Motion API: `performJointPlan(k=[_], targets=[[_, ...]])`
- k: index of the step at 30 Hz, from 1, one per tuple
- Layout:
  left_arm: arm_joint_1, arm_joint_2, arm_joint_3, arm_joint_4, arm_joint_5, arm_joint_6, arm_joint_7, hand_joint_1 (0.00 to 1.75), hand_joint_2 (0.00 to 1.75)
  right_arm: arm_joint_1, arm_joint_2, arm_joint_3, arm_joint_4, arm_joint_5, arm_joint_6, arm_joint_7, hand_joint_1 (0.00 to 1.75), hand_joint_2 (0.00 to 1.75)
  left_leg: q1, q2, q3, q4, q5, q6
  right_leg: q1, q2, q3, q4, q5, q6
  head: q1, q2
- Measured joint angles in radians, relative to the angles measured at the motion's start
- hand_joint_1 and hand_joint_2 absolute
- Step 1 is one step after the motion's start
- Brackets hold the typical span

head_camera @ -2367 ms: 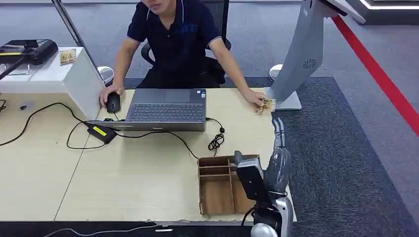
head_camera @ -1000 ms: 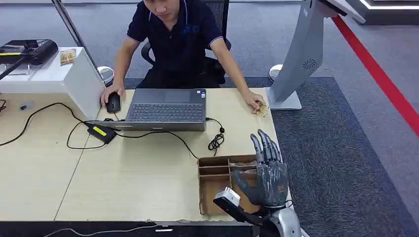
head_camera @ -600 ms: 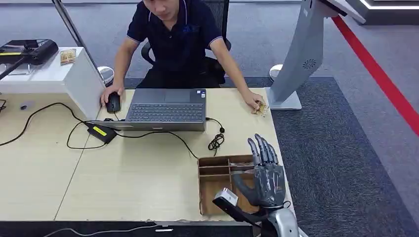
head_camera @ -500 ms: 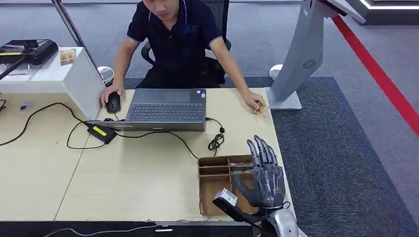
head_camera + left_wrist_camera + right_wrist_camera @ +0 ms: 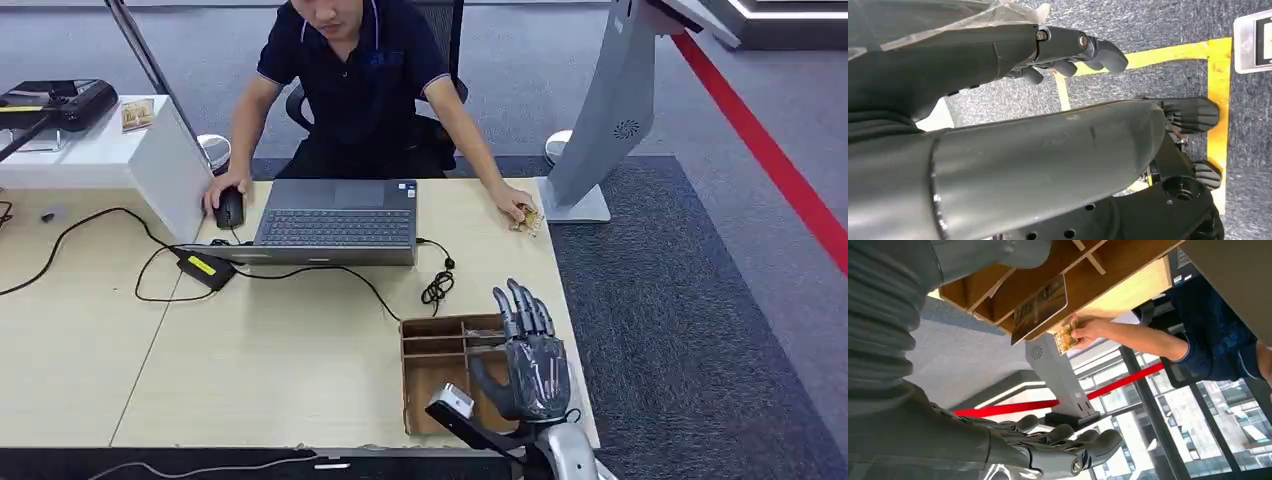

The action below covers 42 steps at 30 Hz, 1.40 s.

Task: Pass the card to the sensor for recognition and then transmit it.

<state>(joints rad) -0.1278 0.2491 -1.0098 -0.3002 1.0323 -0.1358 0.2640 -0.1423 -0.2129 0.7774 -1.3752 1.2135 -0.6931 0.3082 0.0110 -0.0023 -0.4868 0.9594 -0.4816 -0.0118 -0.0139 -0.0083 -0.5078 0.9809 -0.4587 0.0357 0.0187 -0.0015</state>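
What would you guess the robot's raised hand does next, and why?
Probably it stays raised and open over the wooden box, almost still. The right hand hovers open over the box's near end, holding nothing, and the person's hand holds a card at the desk's far edge.

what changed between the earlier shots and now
The right hand turned from edge-on to palm-flat, fingers spread, and lowered over the wooden organizer. It holds nothing. The person's hand stayed on the card at the desk edge; the laptop is unmoved.
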Motion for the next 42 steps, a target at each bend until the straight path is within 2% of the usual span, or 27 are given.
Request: performJointPlan(k=[32,35,37,42], targets=[[0.000,0.005,0.000,0.000,-0.002,0.000,-0.001,0.00,0.00,-0.011,0.014,0.000,0.049,0.007,-0.001,-0.007,0.00,1.75,0.000,0.000,0.000,0.000,0.000,0.000,0.000,0.000,0.000,0.000,0.000,0.000,0.001,0.000],[0.000,0.006,0.000,0.000,-0.002,0.000,-0.001,0.00,0.00,-0.011,0.014,-0.001,0.051,0.007,-0.001,-0.007,0.07,1.75,0.000,0.000,0.000,0.000,0.000,0.000,0.000,0.000,0.000,0.000,0.000,0.000,0.000,0.000],[0.000,0.006,0.000,0.000,-0.002,0.000,-0.001,0.00,0.00,-0.011,0.014,-0.002,0.052,0.007,-0.001,-0.007,0.23,1.75,0.000,0.000,0.000,0.000,0.000,0.000,0.000,0.000,0.000,0.000,0.000,0.000,0.000,0.000],[0.000,0.008,0.000,0.000,-0.002,0.000,-0.001,0.00,0.00,-0.012,0.014,-0.005,0.053,0.007,-0.001,-0.007,0.21,1.75,0.000,0.000,0.000,0.000,0.000,0.000,0.000,0.000,0.000,0.000,0.000,0.000,0.000,0.000]])
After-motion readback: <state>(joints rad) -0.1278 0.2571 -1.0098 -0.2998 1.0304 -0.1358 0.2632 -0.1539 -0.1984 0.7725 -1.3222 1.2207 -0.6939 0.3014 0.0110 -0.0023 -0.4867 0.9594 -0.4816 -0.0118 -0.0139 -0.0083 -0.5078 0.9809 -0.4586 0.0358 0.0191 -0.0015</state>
